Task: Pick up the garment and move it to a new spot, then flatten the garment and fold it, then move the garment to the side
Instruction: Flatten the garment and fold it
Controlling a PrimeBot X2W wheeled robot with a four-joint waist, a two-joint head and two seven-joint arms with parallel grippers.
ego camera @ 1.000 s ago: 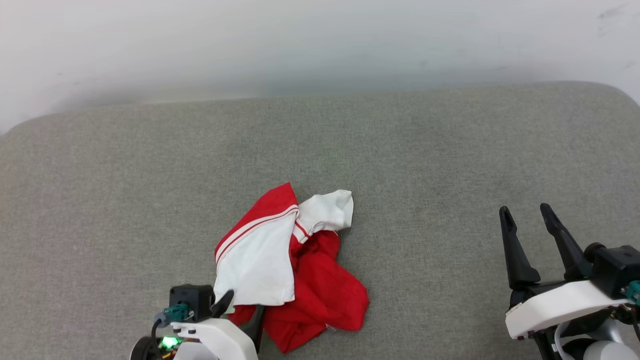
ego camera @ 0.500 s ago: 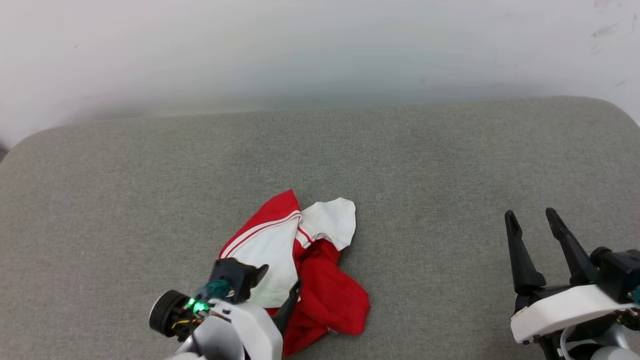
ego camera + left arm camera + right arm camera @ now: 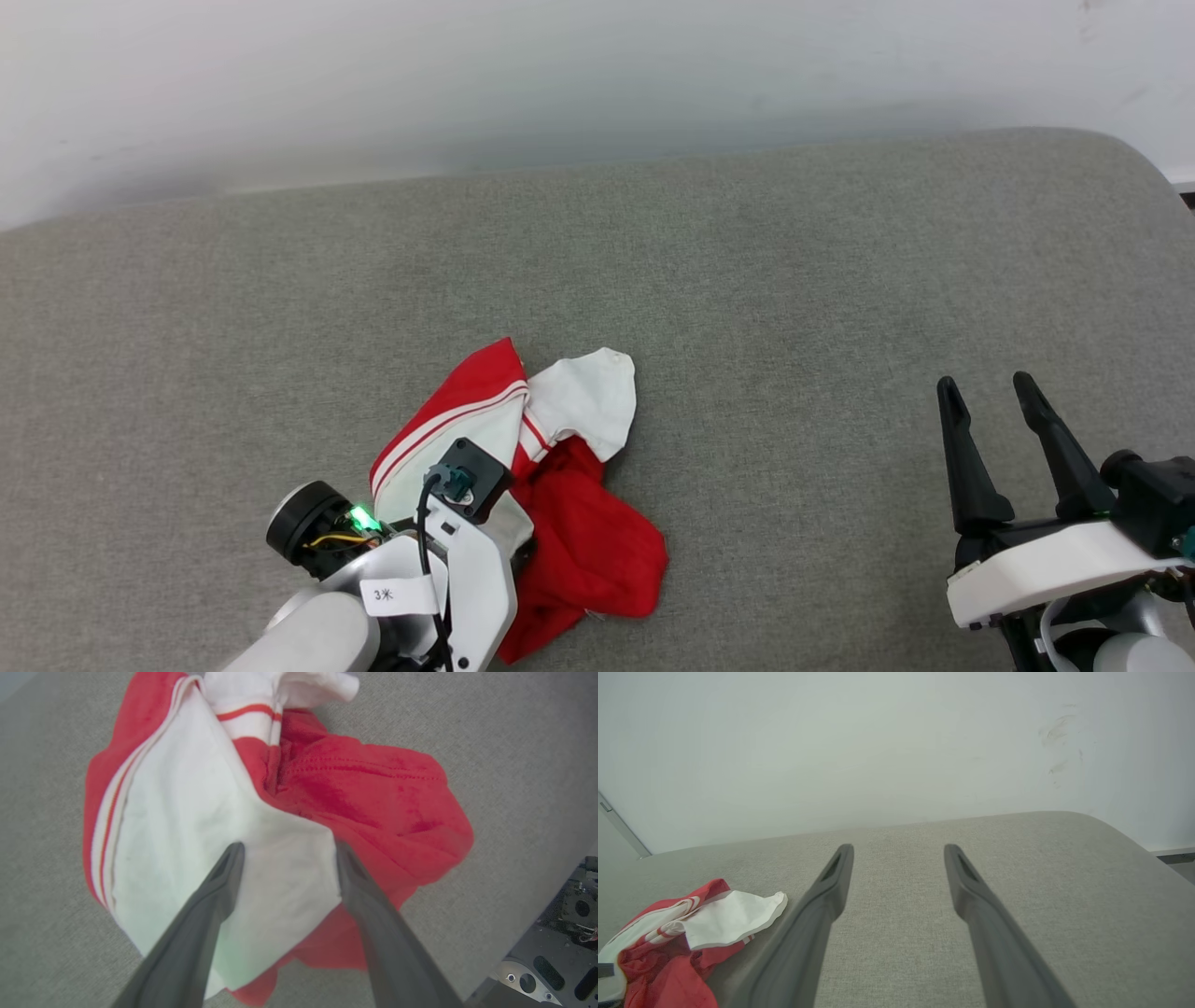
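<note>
nearest to you, the left gripper (image 3: 288, 845) has pushed forward over the last second: it started at the near edge of the garment (image 3: 583, 537) and now its wrist hangs over the near white panel. its fingers are spread wide, straddling that white cloth with nothing pinched between them. i read this as the reach for another grasp, with the close and lift not yet made. the head camera has shifted as well, so don't count the heap's slide in the picture as a move. the right gripper (image 3: 983, 381) has stayed parked near you on the right, fingers apart, well clear of the cloth. the garment lies crumpled left of centre on the grey tabletop (image 3: 794, 280). its long axis runs roughly near to far, with the striped edge slanting and the white sleeve tip pointing away towards the wall (image 3: 560, 75).
</note>
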